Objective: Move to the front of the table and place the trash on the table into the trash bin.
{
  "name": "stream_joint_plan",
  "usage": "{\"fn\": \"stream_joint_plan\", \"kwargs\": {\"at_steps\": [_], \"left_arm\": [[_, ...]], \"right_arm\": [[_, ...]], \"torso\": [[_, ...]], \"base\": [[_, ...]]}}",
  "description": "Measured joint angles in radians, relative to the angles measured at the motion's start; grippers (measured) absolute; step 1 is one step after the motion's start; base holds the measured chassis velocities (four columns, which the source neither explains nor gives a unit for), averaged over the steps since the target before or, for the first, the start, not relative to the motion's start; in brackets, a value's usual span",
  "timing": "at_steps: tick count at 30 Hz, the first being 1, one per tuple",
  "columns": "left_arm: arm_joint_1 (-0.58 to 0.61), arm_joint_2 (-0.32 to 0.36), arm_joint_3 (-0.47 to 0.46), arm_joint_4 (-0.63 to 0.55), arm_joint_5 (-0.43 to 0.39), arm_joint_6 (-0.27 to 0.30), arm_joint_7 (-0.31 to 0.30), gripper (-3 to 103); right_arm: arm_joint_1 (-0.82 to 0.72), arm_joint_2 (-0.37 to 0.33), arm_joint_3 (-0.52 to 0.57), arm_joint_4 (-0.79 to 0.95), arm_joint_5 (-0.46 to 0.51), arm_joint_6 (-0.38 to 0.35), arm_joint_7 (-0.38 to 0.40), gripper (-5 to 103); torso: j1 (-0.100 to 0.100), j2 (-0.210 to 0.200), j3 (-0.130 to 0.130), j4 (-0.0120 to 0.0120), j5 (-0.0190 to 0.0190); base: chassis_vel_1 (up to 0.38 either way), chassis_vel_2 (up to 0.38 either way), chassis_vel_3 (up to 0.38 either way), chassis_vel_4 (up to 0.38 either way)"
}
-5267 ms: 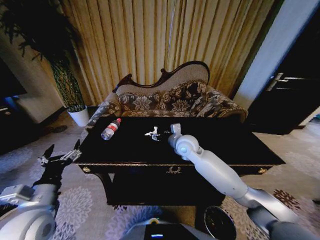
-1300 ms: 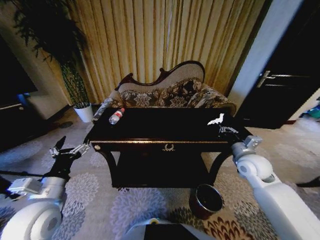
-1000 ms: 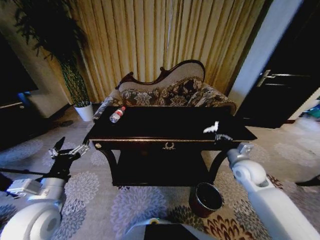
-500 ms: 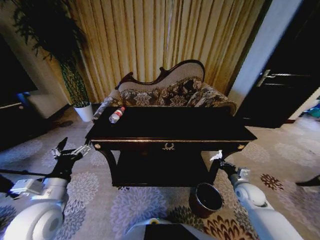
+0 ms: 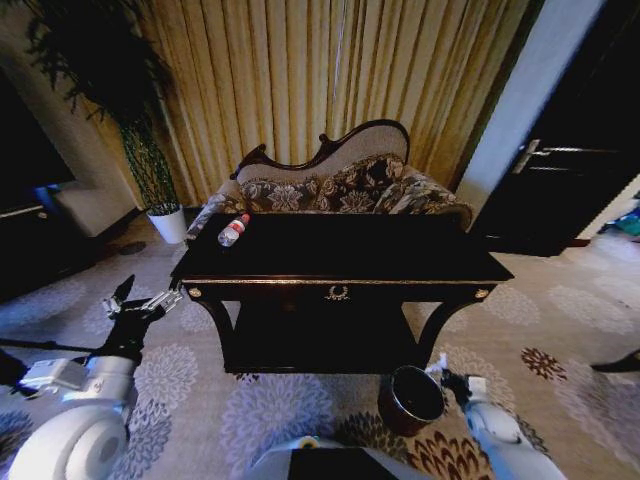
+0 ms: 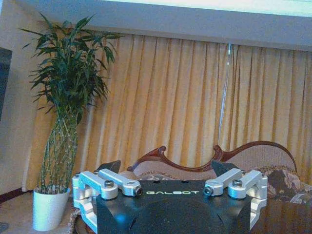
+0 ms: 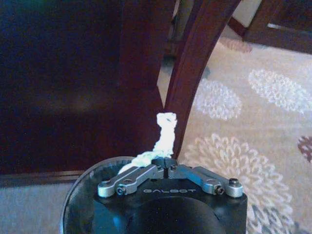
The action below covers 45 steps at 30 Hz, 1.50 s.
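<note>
The dark glossy table (image 5: 340, 262) stands ahead of me, and a clear bottle with a red label (image 5: 231, 231) lies at its far left corner. The reddish-brown trash bin (image 5: 412, 398) sits on the carpet by the table's front right leg. My right gripper (image 5: 441, 374) hangs low at the bin's right rim, shut on a crumpled white paper scrap (image 7: 165, 135). In the right wrist view the right gripper (image 7: 167, 164) is just over the bin's rim (image 7: 78, 192), with the scrap sticking out past the fingertips. My left gripper (image 5: 141, 305) stands open, left of the table, holding nothing.
A carved floral sofa (image 5: 340, 188) stands behind the table against gold curtains. A tall plant in a white pot (image 5: 168, 224) is at the back left. The curved table leg (image 7: 195, 63) rises close behind the bin. Patterned carpet lies to the right.
My right gripper has come down with the paper scrap from the table's middle to the bin's rim. The left arm has stayed put.
</note>
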Motion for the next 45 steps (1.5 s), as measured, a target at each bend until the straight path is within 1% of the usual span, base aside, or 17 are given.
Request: {"fn": "stream_joint_plan", "kwargs": {"at_steps": [9, 11, 12, 15, 18, 21, 23, 24, 27, 30, 31, 32, 34, 35, 37, 41, 45], "left_arm": [[0.003, 0.0, -0.002, 0.0, 0.0, -0.002, 0.0, 100], [0.004, -0.001, -0.003, 0.0, 0.0, -0.002, 0.0, 100], [0.004, -0.001, -0.003, 0.0, 0.0, -0.002, 0.0, 100], [0.002, -0.002, -0.002, 0.0, 0.0, -0.002, 0.0, 100], [0.001, -0.002, 0.0, 0.0, 0.0, -0.002, 0.0, 100], [0.001, -0.002, 0.0, 0.0, 0.0, -0.002, 0.0, 100], [0.002, -0.001, -0.001, 0.0, 0.0, -0.002, -0.001, 100], [0.002, -0.001, -0.001, 0.0, 0.0, -0.002, -0.001, 100], [0.002, -0.001, -0.002, 0.0, 0.0, -0.002, -0.001, 100], [0.002, -0.001, 0.001, 0.0, 0.001, -0.002, -0.001, 100], [0.002, -0.001, 0.002, 0.0, 0.002, -0.002, -0.001, 100], [0.002, -0.001, 0.002, 0.0, 0.002, -0.002, -0.001, 100], [0.001, 0.001, 0.001, 0.0, 0.002, -0.002, -0.001, 100], [0.001, 0.001, 0.001, 0.0, 0.002, -0.002, -0.001, 100], [0.002, 0.002, -0.002, 0.0, 0.002, -0.002, -0.002, 100], [0.002, 0.001, 0.001, 0.0, 0.002, -0.002, -0.002, 100], [-0.002, 0.0, 0.015, 0.0, 0.008, -0.003, -0.003, 100]], "right_arm": [[0.003, 0.018, -0.017, -0.011, -0.073, 0.0, 0.002, -2], [0.002, 0.019, -0.018, -0.007, -0.087, 0.0, 0.004, 9], [0.002, 0.019, -0.018, -0.007, -0.087, 0.0, 0.004, 9], [0.004, 0.021, -0.02, -0.004, -0.093, 0.0, 0.023, 25], [0.005, 0.021, -0.024, 0.0, -0.093, 0.0, 0.031, 31], [0.009, 0.021, -0.027, 0.002, -0.093, 0.0, 0.033, 41], [0.012, 0.021, -0.028, 0.006, -0.091, 0.0, 0.034, 52], [0.012, 0.021, -0.028, 0.006, -0.091, 0.0, 0.034, 52], [0.008, 0.025, -0.023, 0.034, -0.072, -0.001, 0.035, 70], [0.006, 0.032, -0.008, 0.06, -0.06, -0.001, 0.035, 70], [0.007, 0.035, 0.004, 0.071, -0.056, -0.001, 0.035, 80], [0.007, 0.035, 0.004, 0.071, -0.056, -0.001, 0.035, 80], [0.009, 0.037, 0.043, 0.112, -0.032, -0.001, 0.035, 91], [0.009, 0.037, 0.043, 0.112, -0.032, -0.001, 0.035, 91], [0.015, 0.035, 0.091, 0.166, 0.02, 0.01, 0.033, 100], [0.015, 0.027, 0.137, 0.237, 0.075, 0.018, 0.02, 100], [0.001, 0.018, 0.2, 0.386, 0.148, 0.021, -0.009, 100]], "torso": [[0.0, 0.0, 0.0, 0.0, -0.0001], [0.0, 0.0, 0.0, 0.0, -0.0001], [0.0, 0.0, 0.0, 0.0, -0.0001], [0.0, 0.0, 0.0, 0.0, 0.0], [0.0, 0.0, 0.0, 0.0, -0.0001], [0.0, 0.0, 0.0, 0.0, -0.0001], [0.0, 0.0, 0.0, 0.0, -0.0001], [0.0, 0.0, 0.0, 0.0, -0.0001], [0.0, 0.0, 0.0, 0.0, 0.0], [0.0, 0.0, 0.0, 0.0, 0.0], [0.0, 0.0, 0.0, 0.0, 0.0], [0.0, 0.0, 0.0, 0.0, 0.0], [0.0, 0.0, 0.0, -0.0001, -0.0001], [0.0, 0.0, 0.0, -0.0001, -0.0001], [0.0, 0.0, 0.0, 0.0, 0.0003], [0.0, 0.0, 0.0, 0.0001, -0.0001], [0.0, 0.0, 0.0, 0.0, -0.0001]], "base": [[0.0, 0.0, 0.0, 0.0], [0.0, 0.0, 0.0, 0.0], [0.0, 0.0, 0.0, 0.0], [0.0, 0.0, 0.0, 0.0], [0.0, 0.0, 0.0, 0.0], [0.0, 0.0, 0.0, 0.0], [0.0, 0.0, 0.0, 0.0], [0.0, 0.0, 0.0, 0.0], [0.0, 0.0, 0.0, 0.0], [0.0, 0.0, 0.0, 0.0], [0.0, 0.0, 0.0, 0.0], [0.0, 0.0, 0.0, 0.0], [0.0, 0.0, 0.0, 0.0], [0.0, 0.0, 0.0, 0.0], [0.0, 0.0, 0.0, 0.0], [0.0, 0.0, 0.0, 0.0], [0.0, 0.0, 0.0, 0.0]]}}
